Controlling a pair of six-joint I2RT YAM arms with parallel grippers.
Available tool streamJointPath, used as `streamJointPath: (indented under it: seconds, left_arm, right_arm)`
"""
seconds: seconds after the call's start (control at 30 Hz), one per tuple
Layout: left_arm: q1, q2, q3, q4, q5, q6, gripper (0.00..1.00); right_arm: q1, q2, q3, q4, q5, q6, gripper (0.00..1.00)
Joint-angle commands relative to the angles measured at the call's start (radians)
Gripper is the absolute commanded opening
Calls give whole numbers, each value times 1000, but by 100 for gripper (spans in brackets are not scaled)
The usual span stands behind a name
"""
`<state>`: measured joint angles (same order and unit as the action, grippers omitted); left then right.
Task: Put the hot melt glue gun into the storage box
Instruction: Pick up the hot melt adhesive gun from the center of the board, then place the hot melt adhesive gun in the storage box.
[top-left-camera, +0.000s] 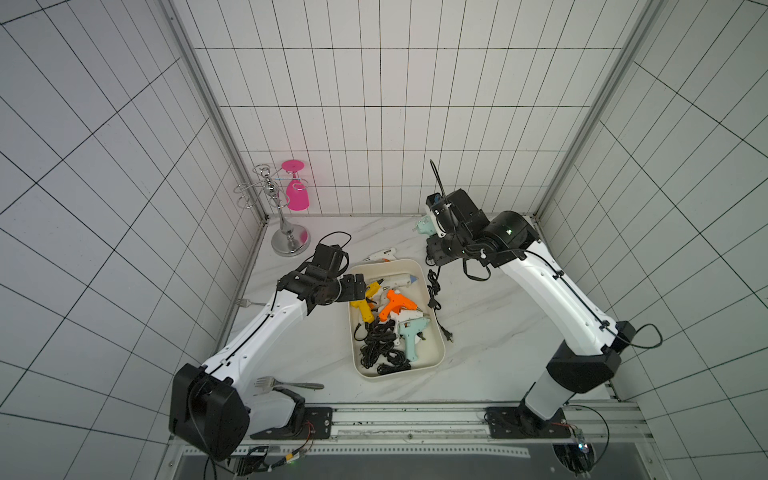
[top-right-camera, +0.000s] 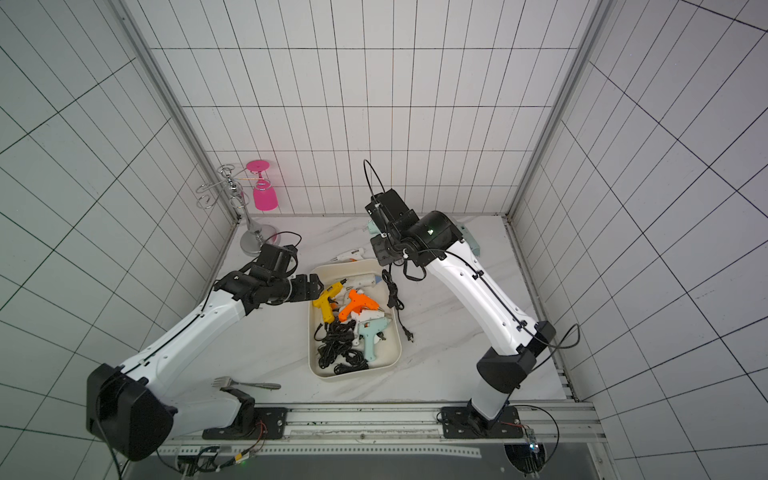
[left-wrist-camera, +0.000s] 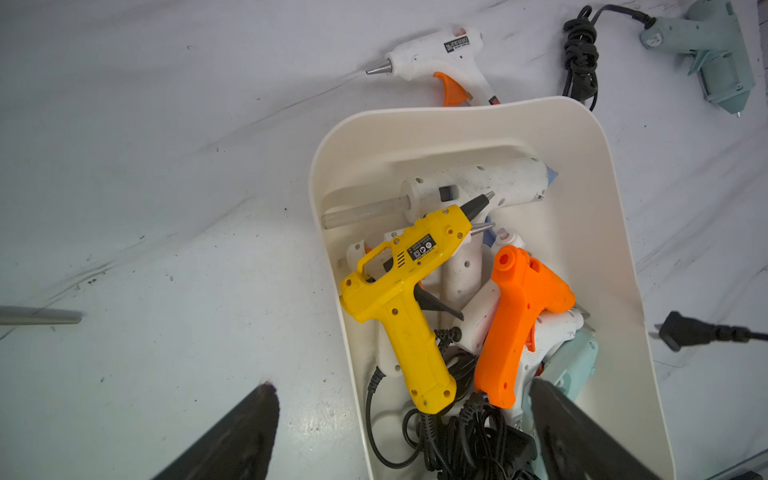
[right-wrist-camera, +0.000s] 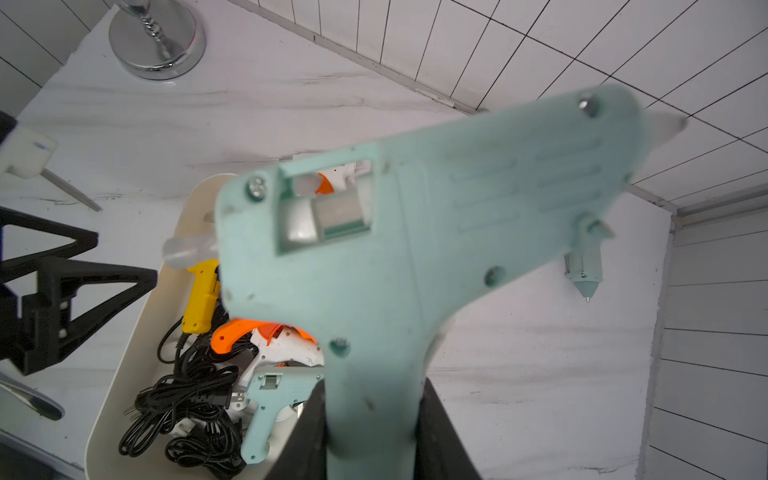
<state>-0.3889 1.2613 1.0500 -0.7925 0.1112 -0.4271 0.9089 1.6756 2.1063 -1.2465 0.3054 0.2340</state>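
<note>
Right pincer (right-wrist-camera: 374, 386): clamps handle of mint plastic glue gun (right-wrist-camera: 415, 232).
Left pincer (left-wrist-camera: 401, 386): wide apart, empty.
Storage box (left-wrist-camera: 594, 216): smooth cream, round-cornered.

Fork (top-left-camera: 286, 384), pink glass (top-left-camera: 297, 194), chrome rack (top-left-camera: 290, 241).

Small black label on yellow glue gun (left-wrist-camera: 399, 299), another on white glue gun (left-wrist-camera: 436, 58) — print unreadable

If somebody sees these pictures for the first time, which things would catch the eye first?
First, the mint glue gun, gripped by its handle in the right claw, held above the far side of the table. Next, the cream storage box at the table's middle, crowded with a yellow gun, an orange gun and black cords. Also the pink glass hanging upside down on a chrome rack in the far left corner.
</note>
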Motion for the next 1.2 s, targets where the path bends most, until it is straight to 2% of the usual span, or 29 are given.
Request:
streamJointPath:
  seconds: [0.0,0.07,0.17,0.3,0.5,0.63,0.73,0.9,1.17]
  left_arm:
    - [1,-42,1,56,67,-6,95]
    - [1,-62,2,76,88,-4,94]
    - [-1,-103,-4,97,62,-6,94]
    - [0,-138,-36,111,-14,-9,95]
    - [3,-151,-66,61,-46,-16,95]
    - [2,-153,-80,14,-69,-25,95]
    - [4,-149,-98,-15,-102,-49,95]
    - [4,-139,-114,-57,-96,-65,95]
    - [3,-152,-135,-80,-76,-77,95]
  right_arm:
    - [56,-14,-20,-12,110,90,12]
    - [92,-9,-3,-28,139,106,12]
    - [140,-4,-12,-37,146,167,13]
    - [180,-4,-171,71,127,221,13]
    - [215,5,-384,212,159,346,12]
    - [257,38,-486,278,114,410,12]
    - [291,97,-557,331,47,468,12]
    - [314,197,-676,437,-67,594,12]
    - [318,259,-781,446,-74,696,13]
